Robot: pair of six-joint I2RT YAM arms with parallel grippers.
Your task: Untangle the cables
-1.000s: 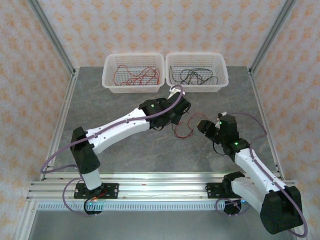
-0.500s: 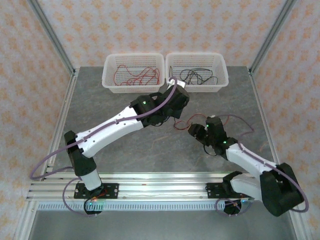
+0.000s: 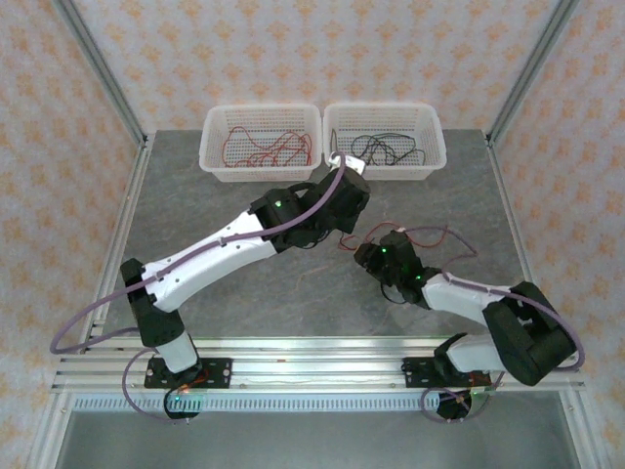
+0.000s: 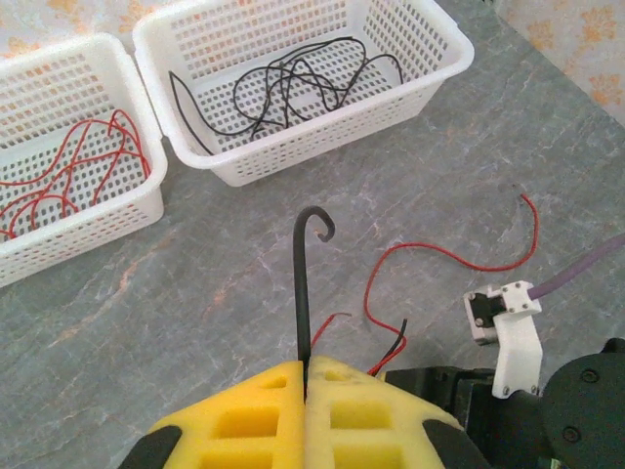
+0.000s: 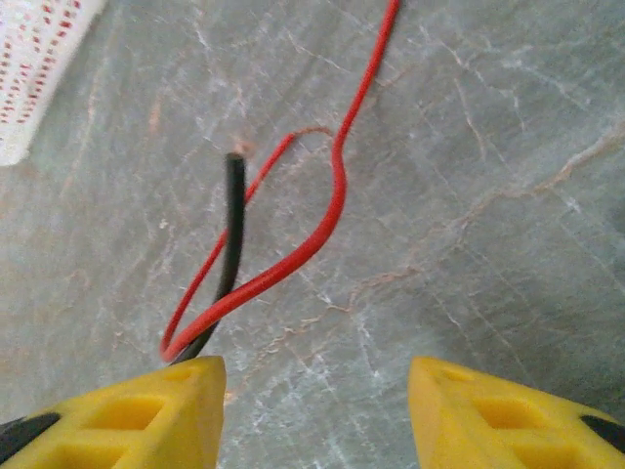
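Black cable (image 4: 303, 283) inside closed left gripper (image 4: 305, 371)

Left arm (image 3: 225, 244) stretches forward, jaws shut; right arm (image 3: 455, 291) lies low, jaws parted.

The top camera is overlooking the whole table (image 3: 195, 215) from behind the arms (image 3: 244, 239). The left wrist camera is facing the baskets (image 4: 322, 156), the right hugging the shared red cable (image 5: 340, 186).
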